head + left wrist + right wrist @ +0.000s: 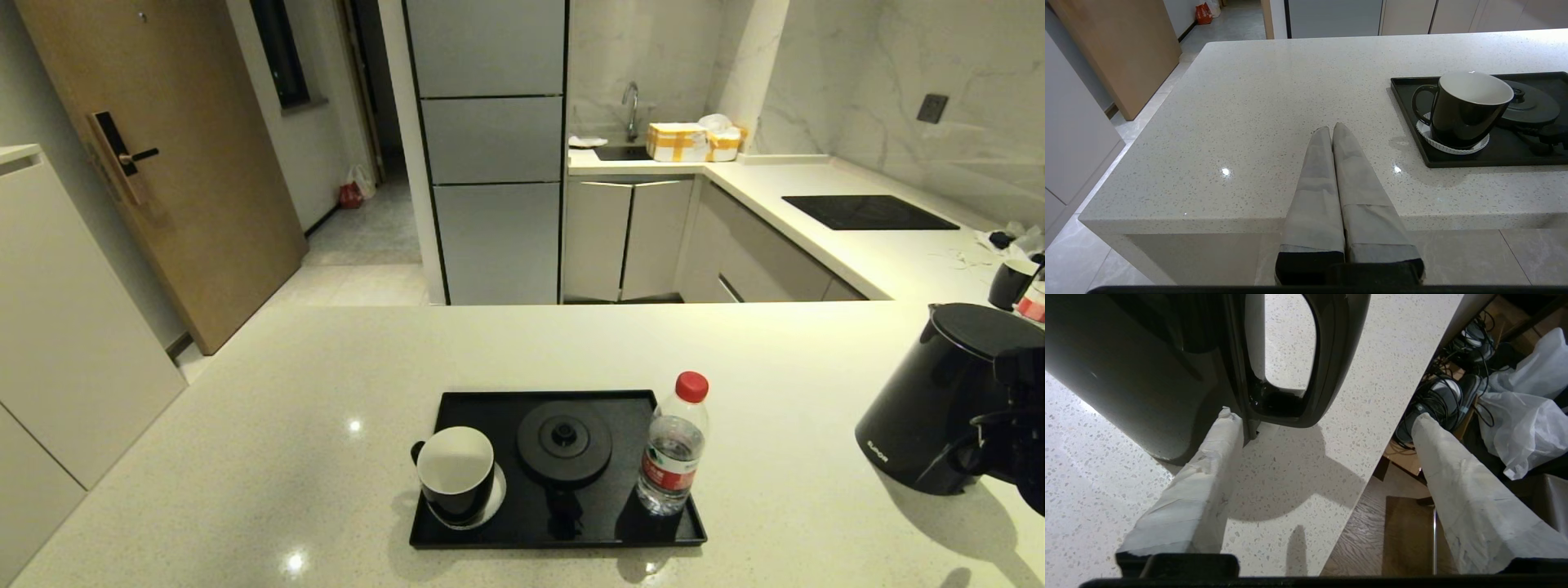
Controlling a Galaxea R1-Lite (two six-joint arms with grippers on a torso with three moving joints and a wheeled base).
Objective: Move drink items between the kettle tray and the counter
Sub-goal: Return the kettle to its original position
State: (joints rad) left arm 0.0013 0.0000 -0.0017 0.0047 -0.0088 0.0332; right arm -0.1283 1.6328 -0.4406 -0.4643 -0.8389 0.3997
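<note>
The black kettle (931,400) stands on the cream counter (286,449) at the far right, off the tray. My right gripper (1020,425) is open just behind its loop handle (1331,375); the fingers straddle the handle's lower end without pinching it, one fingertip (1229,416) against the kettle's foot. The black kettle tray (604,408) holds its round base disc (563,441), a black mug (455,474) on a white coaster, and a red-capped water bottle (673,449). My left gripper (1331,130) is shut and empty, high over the counter's near edge, left of the mug (1466,110).
A black hob panel (869,212) lies in the side worktop at the back right, with another dark mug (1011,282) near it. Yellow-taped boxes (694,140) sit by the sink. The counter's right edge (1392,428) runs close beside the kettle, with floor and cables beyond.
</note>
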